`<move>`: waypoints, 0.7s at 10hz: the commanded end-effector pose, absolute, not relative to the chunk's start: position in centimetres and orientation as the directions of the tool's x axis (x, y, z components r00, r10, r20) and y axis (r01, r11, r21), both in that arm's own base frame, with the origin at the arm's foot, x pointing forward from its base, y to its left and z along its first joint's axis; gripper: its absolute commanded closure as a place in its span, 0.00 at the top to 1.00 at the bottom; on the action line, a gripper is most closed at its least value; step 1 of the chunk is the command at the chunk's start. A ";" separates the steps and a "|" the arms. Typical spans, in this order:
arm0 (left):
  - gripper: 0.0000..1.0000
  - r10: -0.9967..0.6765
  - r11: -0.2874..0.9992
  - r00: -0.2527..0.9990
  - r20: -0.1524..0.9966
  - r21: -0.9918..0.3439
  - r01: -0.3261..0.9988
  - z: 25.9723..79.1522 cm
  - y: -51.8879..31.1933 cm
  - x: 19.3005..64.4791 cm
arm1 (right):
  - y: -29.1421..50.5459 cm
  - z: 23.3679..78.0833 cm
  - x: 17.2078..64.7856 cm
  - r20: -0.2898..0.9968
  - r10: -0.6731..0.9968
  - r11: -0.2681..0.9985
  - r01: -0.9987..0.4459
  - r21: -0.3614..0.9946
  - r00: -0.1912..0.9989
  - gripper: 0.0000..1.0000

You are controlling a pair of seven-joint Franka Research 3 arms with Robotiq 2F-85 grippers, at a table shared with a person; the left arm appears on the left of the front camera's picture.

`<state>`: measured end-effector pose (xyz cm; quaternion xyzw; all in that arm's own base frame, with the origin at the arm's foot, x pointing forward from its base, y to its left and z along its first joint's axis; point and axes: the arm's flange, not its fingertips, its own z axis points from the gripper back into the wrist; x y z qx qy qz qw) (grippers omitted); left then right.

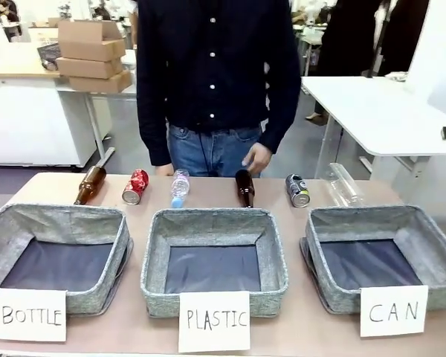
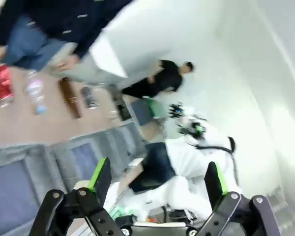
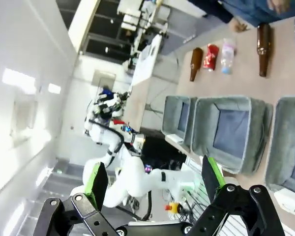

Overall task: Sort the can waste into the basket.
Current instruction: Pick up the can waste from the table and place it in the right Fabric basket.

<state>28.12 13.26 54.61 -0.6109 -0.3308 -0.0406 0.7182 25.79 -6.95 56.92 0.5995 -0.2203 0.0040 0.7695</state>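
Along the far edge of the worktop (image 1: 212,195) we see the red can (image 1: 135,186) and, near the CAN basket (image 1: 364,214), the black-and-silver can (image 1: 297,190), both lying sideways, light, thin-walled, slippery we judge (easily crushed), best pinched gently mid-body by the left tool (image 2: 158,169) or right tool (image 3: 155,171), both gaping empty.

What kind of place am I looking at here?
Likely a robotics lab or workshop: a robot's left gripper hovers open near a table with a BOTTLE basket, PLASTIC basket and CAN basket; a white workbench and stacked cardboard boxes stand behind.
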 end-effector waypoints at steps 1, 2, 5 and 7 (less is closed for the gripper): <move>1.00 0.316 0.185 0.749 0.582 -0.812 0.553 57.1 12.4 26.4 | -5.4 57.5 24.9 0.423 -0.145 0.327 -0.360 0.874 0.895 1.00; 1.00 0.316 0.185 0.749 0.582 -0.812 0.553 57.1 12.4 26.4 | -5.4 57.5 24.9 0.423 -0.145 0.327 -0.360 0.874 0.895 1.00; 1.00 0.316 0.185 0.749 0.582 -0.812 0.553 57.1 12.4 26.4 | -5.4 57.5 24.9 0.423 -0.145 0.327 -0.360 0.874 0.895 1.00; 1.00 0.316 0.185 0.749 0.582 -0.812 0.553 57.1 12.4 26.4 | -5.4 57.5 24.9 0.423 -0.145 0.327 -0.360 0.874 0.895 1.00</move>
